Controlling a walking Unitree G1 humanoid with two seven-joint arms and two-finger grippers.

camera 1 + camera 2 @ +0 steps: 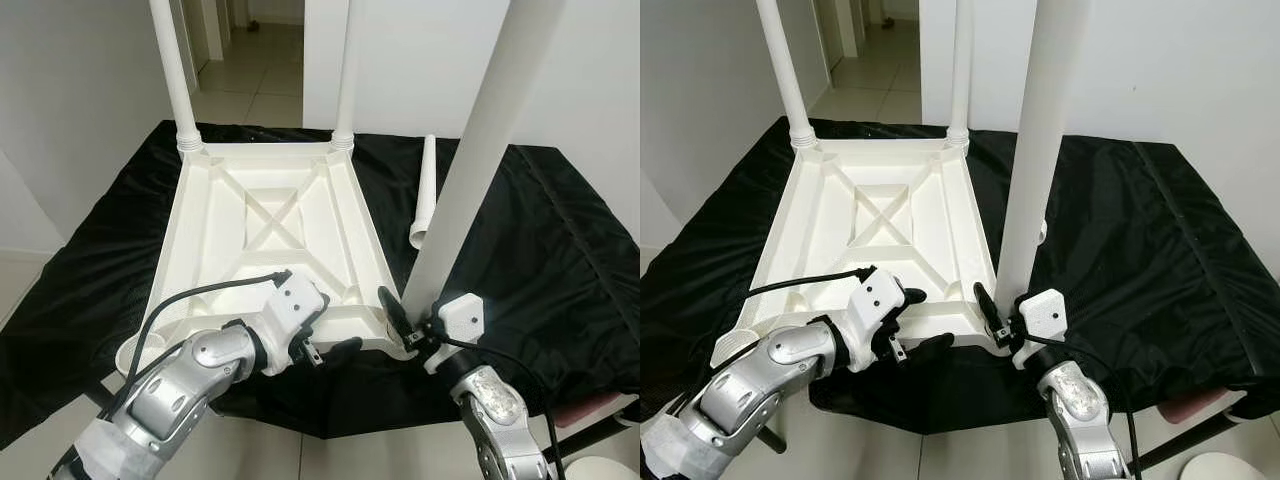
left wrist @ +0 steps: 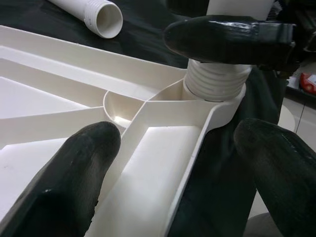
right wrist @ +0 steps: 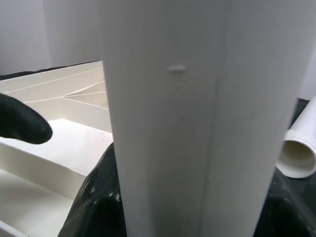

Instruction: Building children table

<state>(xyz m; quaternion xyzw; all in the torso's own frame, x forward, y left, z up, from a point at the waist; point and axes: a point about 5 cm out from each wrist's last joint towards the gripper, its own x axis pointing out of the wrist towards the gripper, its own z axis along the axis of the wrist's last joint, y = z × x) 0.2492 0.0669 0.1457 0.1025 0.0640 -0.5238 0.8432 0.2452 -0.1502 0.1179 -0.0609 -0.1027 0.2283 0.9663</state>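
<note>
A white children's table (image 1: 230, 235) lies upside down on a black cloth. Two legs (image 1: 172, 70) (image 1: 346, 70) stand in its far corners. A third leg (image 1: 480, 150) stands upright in the near right corner socket, its threaded base (image 2: 215, 81) sitting in the socket. My right gripper (image 1: 412, 318) is shut on this leg low down, one finger (image 2: 227, 39) across it. My left gripper (image 1: 924, 320) is open astride the table's near rim beside that corner, one finger inside and one outside. A loose leg (image 1: 425, 195) lies on the cloth to the right.
The black cloth (image 1: 560, 250) covers a low platform that ends just in front of me. A reddish object (image 1: 600, 405) pokes out under its near right corner. White walls stand on both sides, with a tiled hallway (image 1: 250, 70) behind.
</note>
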